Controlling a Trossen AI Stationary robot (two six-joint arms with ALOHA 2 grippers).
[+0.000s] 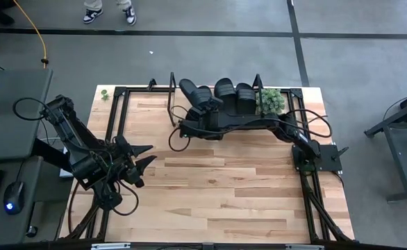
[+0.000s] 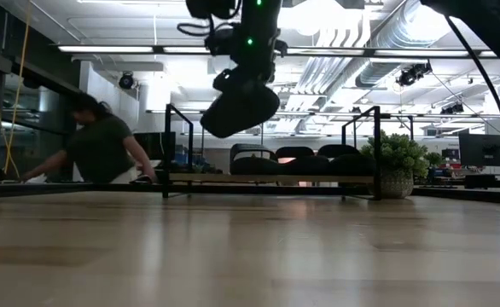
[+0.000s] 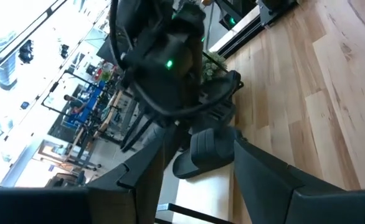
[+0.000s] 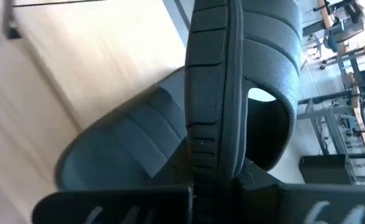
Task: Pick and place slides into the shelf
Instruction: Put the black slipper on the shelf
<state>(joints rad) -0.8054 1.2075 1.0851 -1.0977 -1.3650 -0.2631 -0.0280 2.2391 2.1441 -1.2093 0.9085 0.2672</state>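
My right gripper is shut on one black slide. It holds the slide in the air near the left end of the shelf, which stands along the table's far edge. More black slides stand on the shelf's board. My left gripper waits open and holding nothing over the table's left part. Its wrist view shows the held slide farther off. My right gripper pinches the slide's wide strap band at its edge between its two fingers. The fingers slant down from the table's right side. The slide hangs tilted below the gripper with its sole clear of the table and the shelf.
A small potted plant stands at the shelf's right end. The bare wooden tabletop spreads out in front of the shelf. A person bends over beyond the table's far left.
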